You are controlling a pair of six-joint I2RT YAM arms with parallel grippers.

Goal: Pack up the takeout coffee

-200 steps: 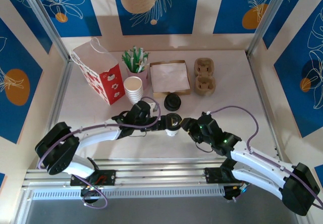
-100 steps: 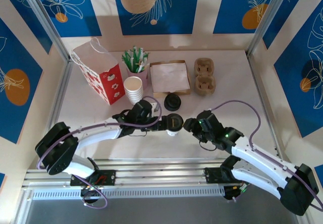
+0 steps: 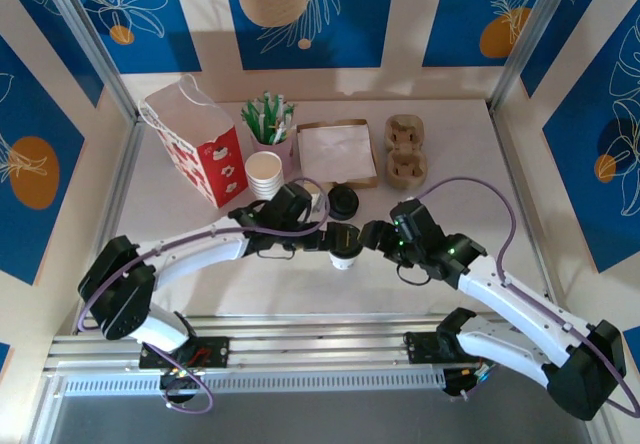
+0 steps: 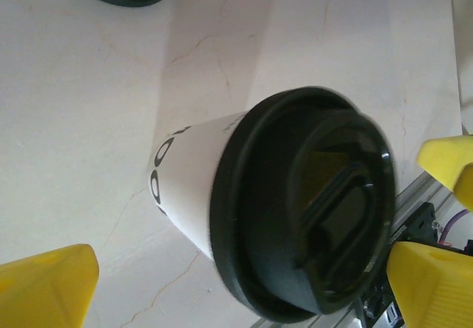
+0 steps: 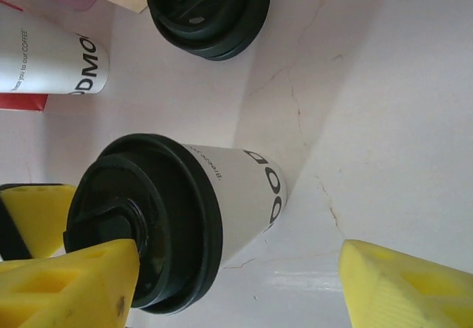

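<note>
The takeout coffee (image 3: 345, 247) is standing upright and lidded on the counter (image 3: 470, 164). The left gripper (image 3: 328, 236) and right gripper (image 3: 368, 236) are straddling it, jaws spread wide, holding nothing. Judgement: the cup is awaiting a grasp for the paper bag (image 3: 195, 149).

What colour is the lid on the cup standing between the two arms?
Black. The lid sits on a white cup, clearest in the right wrist view.

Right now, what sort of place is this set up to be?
Probably a staged café takeout counter: a lidded cup, a cup carrier and a paper bag are laid out.
</note>
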